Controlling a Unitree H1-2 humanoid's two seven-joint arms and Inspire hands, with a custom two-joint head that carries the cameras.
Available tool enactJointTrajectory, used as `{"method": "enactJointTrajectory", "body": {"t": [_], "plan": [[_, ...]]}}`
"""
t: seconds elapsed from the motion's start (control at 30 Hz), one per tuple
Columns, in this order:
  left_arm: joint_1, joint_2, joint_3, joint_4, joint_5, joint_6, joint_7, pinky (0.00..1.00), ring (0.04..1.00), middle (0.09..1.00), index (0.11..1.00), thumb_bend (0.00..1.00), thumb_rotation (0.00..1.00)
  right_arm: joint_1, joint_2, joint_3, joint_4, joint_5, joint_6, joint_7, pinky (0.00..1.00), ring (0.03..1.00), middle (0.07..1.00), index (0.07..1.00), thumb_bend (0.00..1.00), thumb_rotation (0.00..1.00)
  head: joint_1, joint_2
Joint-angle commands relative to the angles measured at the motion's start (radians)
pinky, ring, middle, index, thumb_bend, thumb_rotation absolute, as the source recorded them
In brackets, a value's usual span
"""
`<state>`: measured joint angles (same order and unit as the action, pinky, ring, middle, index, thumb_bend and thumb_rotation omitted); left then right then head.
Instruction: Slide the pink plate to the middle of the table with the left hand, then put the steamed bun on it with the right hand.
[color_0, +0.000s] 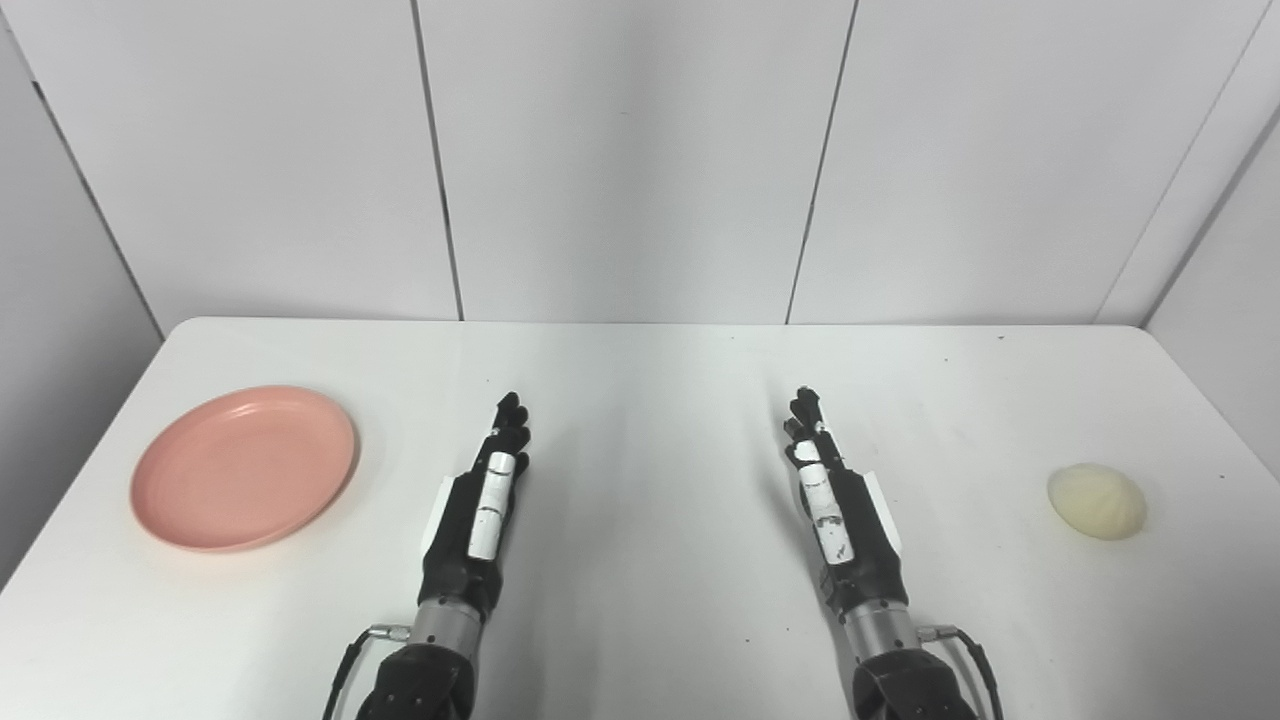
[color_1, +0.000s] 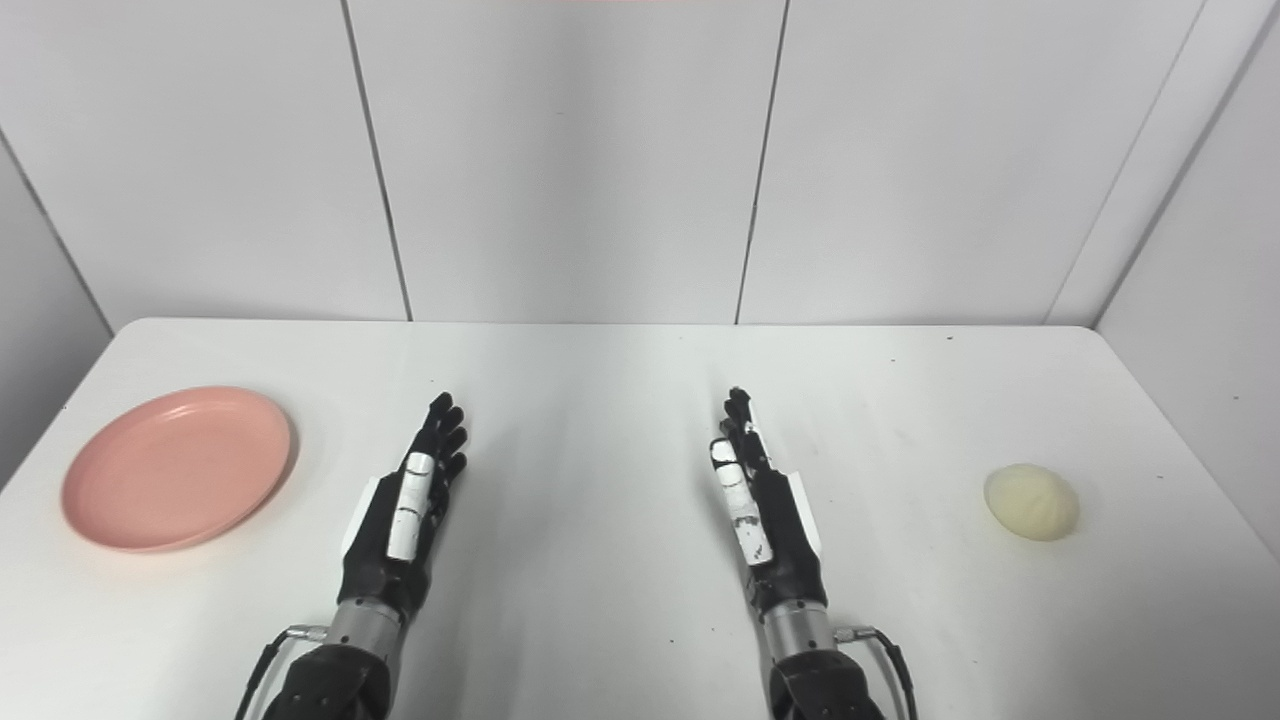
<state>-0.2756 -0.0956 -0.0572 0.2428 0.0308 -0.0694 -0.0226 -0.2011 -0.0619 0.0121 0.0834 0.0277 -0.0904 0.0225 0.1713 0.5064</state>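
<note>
Left eye view: left hand (color_0: 487, 500), fingers extended and empty, should reach to 9 o'clock, press the pink plate (color_0: 243, 467) rim, then slide it toward 3 o'clock.

Brightness: high, even, both views washed pale
Source: overhead, diffuse; cannot tell the exact lamp
Glare: soft sheen on white table (color_0: 640, 400) between the hands
Shadows: faint grey streak beside left hand (color_0: 480, 510) and right hand (color_0: 835, 505); thin dark rim under pink plate (color_0: 243, 467); small one under steamed bun (color_0: 1096, 501)
Focus: sharp at table centre, slightly soft toward wall panels (color_0: 620, 150)
Distortion: panel seams lean outward at edges
Noise: low
</note>
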Motion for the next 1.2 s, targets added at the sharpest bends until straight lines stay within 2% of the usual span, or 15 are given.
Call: {"method": "enactJointTrajectory", "body": {"t": [0.0,0.13,0.23,0.3,0.4,0.53,0.6,0.83,1.0,1.17], "plan": [[-0.02,0.0,0.01,0.042,-0.008,-0.041,0.01,1.0,1.0,1.0,1.0,0.72,1.0,-0.008,-0.022,-0.018,-0.005,0.017,-0.05,0.016,1.0,1.0,1.0,1.0,0.62,0.98,0.044,-0.019],[-0.087,0.013,0.056,0.075,-0.048,-0.044,0.02,1.0,1.0,1.0,1.0,0.74,1.0,-0.012,-0.033,-0.032,0.035,0.04,-0.105,0.029,1.0,0.998,1.0,1.0,0.62,0.97,0.102,-0.049],[-0.128,0.039,0.088,0.083,-0.091,-0.041,-0.003,1.0,1.0,1.0,1.0,0.74,1.0,-0.008,-0.047,-0.036,0.045,0.04,-0.118,0.033,1.0,0.994,0.997,1.0,0.65,0.96,0.127,-0.063],[-0.155,0.056,0.114,0.091,-0.121,-0.066,-0.01,1.0,1.0,1.0,1.0,0.73,1.0,-0.007,-0.05,-0.041,0.053,0.042,-0.127,0.032,1.0,0.992,0.989,0.996,0.64,0.95,0.145,-0.073],[-0.188,0.084,0.145,0.082,-0.119,-0.063,0.017,1.0,1.0,1.0,1.0,0.74,1.0,-0.01,-0.047,-0.051,0.066,0.05,-0.144,0.029,1.0,0.989,0.98,0.984,0.63,0.93,0.172,-0.095],[-0.22,0.126,0.18,0.062,-0.134,-0.034,0.028,1.0,1.0,1.0,1.0,0.78,1.0,-0.011,-0.042,-0.058,0.067,0.048,-0.147,0.026,1.0,0.988,0.973,0.972,0.62,0.93,0.183,-0.101],[-0.231,0.148,0.202,0.048,-0.144,-0.019,0.038,1.0,0.992,0.997,1.0,0.8,1.0,-0.011,-0.041,-0.059,0.065,0.051,-0.15,0.029,1.0,0.99,0.973,0.966,0.58,0.93,0.185,-0.102],[-0.248,0.225,0.268,-0.028,-0.131,0.045,0.09,1.0,0.976,0.989,0.994,0.79,1.0,-0.007,-0.04,-0.062,0.055,0.055,-0.148,0.03,1.0,0.978,0.965,0.955,0.53,0.94,0.193,-0.107],[-0.249,0.263,0.308,-0.039,-0.125,0.035,0.129,1.0,0.94,0.981,0.97,0.77,1.0,-0.008,-0.042,-0.065,0.061,0.06,-0.165,0.034,1.0,0.96,0.953,0.953,0.53,0.93,0.204,-0.105],[-0.254,0.304,0.355,-0.012,-0.137,-0.002,0.152,1.0,0.924,0.949,0.949,0.76,1.0,0.002,-0.041,-0.066,0.016,0.066,-0.123,0.037,1.0,0.959,0.95,0.949,0.5,0.92,0.212,-0.101]]}}
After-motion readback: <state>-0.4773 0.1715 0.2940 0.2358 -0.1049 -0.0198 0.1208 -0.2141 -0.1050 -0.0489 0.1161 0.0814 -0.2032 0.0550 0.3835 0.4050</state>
